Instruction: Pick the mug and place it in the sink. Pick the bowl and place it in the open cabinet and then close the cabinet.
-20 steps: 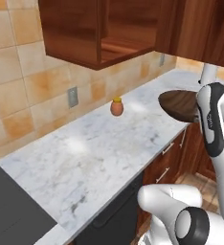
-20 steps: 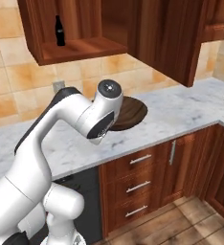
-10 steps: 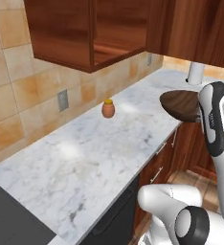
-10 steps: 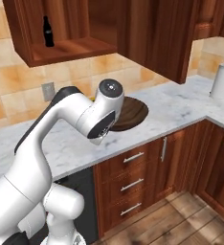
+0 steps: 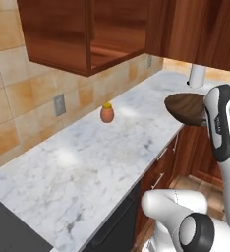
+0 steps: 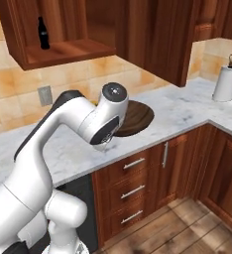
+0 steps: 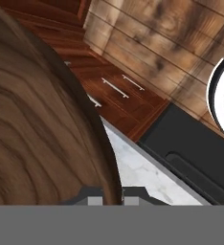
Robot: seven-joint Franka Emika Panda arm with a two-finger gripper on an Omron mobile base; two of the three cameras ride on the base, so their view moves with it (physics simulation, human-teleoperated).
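Left base view: bowl in my grip, held over the worktop edge

Left base view, going left to right: open cabinet (image 5: 87, 34) hangs upper left, door swung out, shelf inside visible. Wall outlet (image 5: 60, 104) sits on the tiled wall below it. Small orange-brown jar (image 5: 106, 112) with a yellow lid stands upright on the marble worktop (image 5: 87, 167), near the wall. Further right, the dark wood-grain bowl (image 5: 186, 108) is up in the air beside my forearm, above the worktop's front edge, well apart from the jar. Paper towel roll (image 5: 197, 76) stands at the far end of the worktop.

Right base view: a dark bottle (image 6: 43, 32) stands on the cabinet shelf. The bowl (image 6: 135, 119) pokes out from behind my wrist, roughly level, clear of the worktop.

Hand view: the bowl's wood-grain wall (image 7: 42, 139) takes up the left side, its rim running down to my gripper (image 7: 106, 200), whose tips are pressed together on that rim. Drawer fronts (image 7: 118, 91) with silver pulls lie beyond.
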